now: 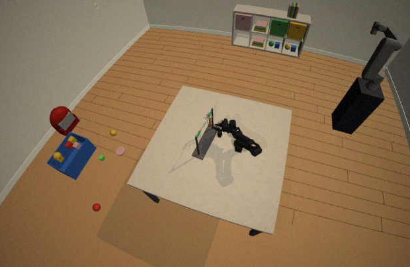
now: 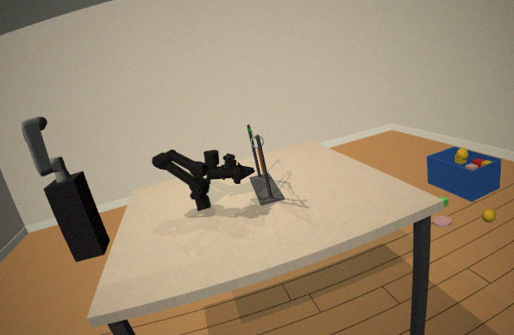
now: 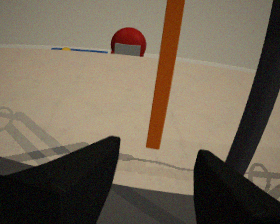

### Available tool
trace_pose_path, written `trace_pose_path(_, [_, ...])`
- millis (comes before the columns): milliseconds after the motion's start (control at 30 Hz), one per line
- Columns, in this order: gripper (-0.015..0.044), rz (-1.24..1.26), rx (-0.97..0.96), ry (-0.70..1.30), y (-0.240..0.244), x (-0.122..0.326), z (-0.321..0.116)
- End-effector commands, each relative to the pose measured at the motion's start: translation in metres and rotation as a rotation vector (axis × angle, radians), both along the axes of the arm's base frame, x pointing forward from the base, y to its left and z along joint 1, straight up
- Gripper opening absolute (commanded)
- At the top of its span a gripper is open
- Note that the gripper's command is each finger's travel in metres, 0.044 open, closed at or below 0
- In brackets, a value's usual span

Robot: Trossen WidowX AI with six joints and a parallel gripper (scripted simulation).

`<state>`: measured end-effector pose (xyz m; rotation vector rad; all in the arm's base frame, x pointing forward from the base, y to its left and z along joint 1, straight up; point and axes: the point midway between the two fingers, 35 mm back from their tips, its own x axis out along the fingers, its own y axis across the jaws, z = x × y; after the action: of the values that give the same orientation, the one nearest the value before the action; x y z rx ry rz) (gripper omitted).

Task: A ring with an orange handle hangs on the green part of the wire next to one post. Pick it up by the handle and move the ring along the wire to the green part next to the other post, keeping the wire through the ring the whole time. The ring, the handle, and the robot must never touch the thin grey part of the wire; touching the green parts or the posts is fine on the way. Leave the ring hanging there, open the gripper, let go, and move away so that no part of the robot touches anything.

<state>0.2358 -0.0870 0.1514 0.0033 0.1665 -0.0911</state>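
Observation:
The ring hangs on the wire at the green part beside one post, the far one in the top view. Its orange handle hangs down, with its lower end in the wrist view. The other green part is by the other post. My gripper is partly open and empty. The handle's lower end shows between the fingertips in the wrist view, but beyond and slightly above them. Contact with the ring is too small to see.
The posts rise from a dark base plate on the pale table. In the wrist view the nearby post stands close right of the handle, beyond the right finger. A blue bin is on the floor.

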Motion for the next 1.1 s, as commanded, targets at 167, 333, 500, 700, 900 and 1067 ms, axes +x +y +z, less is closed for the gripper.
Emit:
trace_pose_path(167, [0.016,-0.002,-0.003,-0.001,-0.003,0.012,0.002])
trace_pose_path(333, [0.016,-0.002,-0.003,-0.001,-0.005,0.019,0.002])
trace_pose_path(500, [0.016,-0.002,-0.003,-0.001,-0.006,0.026,0.001])
trace_pose_path(700, [0.016,-0.002,-0.003,-0.002,-0.007,0.035,0.0])
trace_pose_path(900, [0.016,-0.002,-0.003,-0.003,-0.007,0.044,-0.002])
trace_pose_path(1067, [0.016,-0.002,-0.003,-0.004,-0.007,0.051,-0.005])
